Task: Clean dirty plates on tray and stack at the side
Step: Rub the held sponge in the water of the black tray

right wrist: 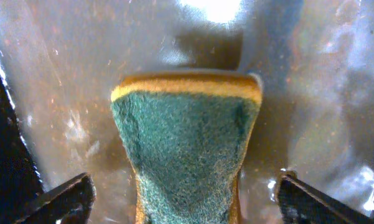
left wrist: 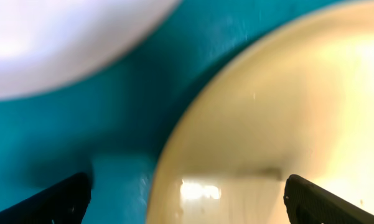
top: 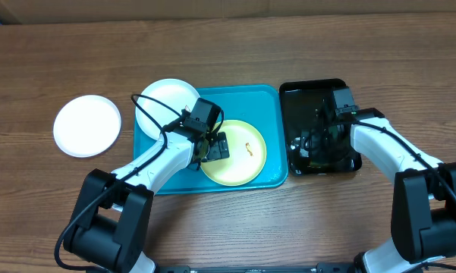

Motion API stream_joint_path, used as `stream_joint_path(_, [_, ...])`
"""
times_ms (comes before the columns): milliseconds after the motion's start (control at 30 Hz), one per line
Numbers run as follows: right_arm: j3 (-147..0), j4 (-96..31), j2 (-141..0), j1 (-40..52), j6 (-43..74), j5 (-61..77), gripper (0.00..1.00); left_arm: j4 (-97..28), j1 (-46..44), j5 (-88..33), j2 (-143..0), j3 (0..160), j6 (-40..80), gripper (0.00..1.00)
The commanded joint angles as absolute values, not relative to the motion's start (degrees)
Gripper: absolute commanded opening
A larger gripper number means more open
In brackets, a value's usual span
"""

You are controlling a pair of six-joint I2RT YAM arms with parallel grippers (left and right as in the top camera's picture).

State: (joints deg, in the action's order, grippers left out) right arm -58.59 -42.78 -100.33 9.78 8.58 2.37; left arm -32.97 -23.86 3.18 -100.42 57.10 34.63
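**In the turquoise tray, a smeared plate awaits the sponge**

In the middle of the bench (top: 228,45) lies the tray (top: 250,100). In its near right part the yellow-green plate (top: 239,165) sits flat, with a small orange smear (top: 248,148) just right of its centre. The far white plate (top: 167,100) lies at the tray's far left corner, its edge overhanging the rim; whether it carries dirt I cannot tell. The lone white plate (top: 87,125) rests on the bench well left of the tray and looks clean, so I take it as the start of the stack.

The left pincer (top: 216,148) hovers over the left edge of the yellow-green plate, fingers spread wide and nothing between them. The right pincer (top: 319,140) is down in the black tray (top: 311,85), to the right of the turquoise one. It too is parted: its fingers straddle the sponge (right wrist: 187,143), which lies green scouring face up, and they do not touch it.

The step in hand looks like fetching the sponge to scrub the yellow-green plate. Next, the right pincer should close squarely on the sponge, lift it clear of the black tray's rim and carry it left to the smear. The left pincer will likely need to hold the plate's left rim so it does not slide while being scrubbed. Once clean, the plate belongs on the lone white plate.
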Motion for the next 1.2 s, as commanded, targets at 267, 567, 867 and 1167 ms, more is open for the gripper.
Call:
stream_joint_path(267, [-60.0, -43.8, -100.0, 9.6, 8.5, 2.2, 0.91, -35.6, -23.6, 0.9, -100.9, 58.0, 31.1, 0.58])
stream_joint_path(567, [-60.0, -41.6, -100.0, 9.6, 8.5, 1.2, 0.84, -35.6, -23.7, 2.9, -100.9, 58.0, 30.3, 0.05])
stream_joint_path(867, [-60.0, -42.1, -100.0, 9.6, 8.5, 1.2, 0.35, -35.6, -23.7, 3.0, -100.9, 58.0, 30.5, 0.09])
stream_joint_path(1167, [-59.0, -40.4, -100.0, 9.6, 8.5, 1.1, 0.59, -35.6, -23.7, 2.9, -100.9, 58.0, 30.5, 0.16])
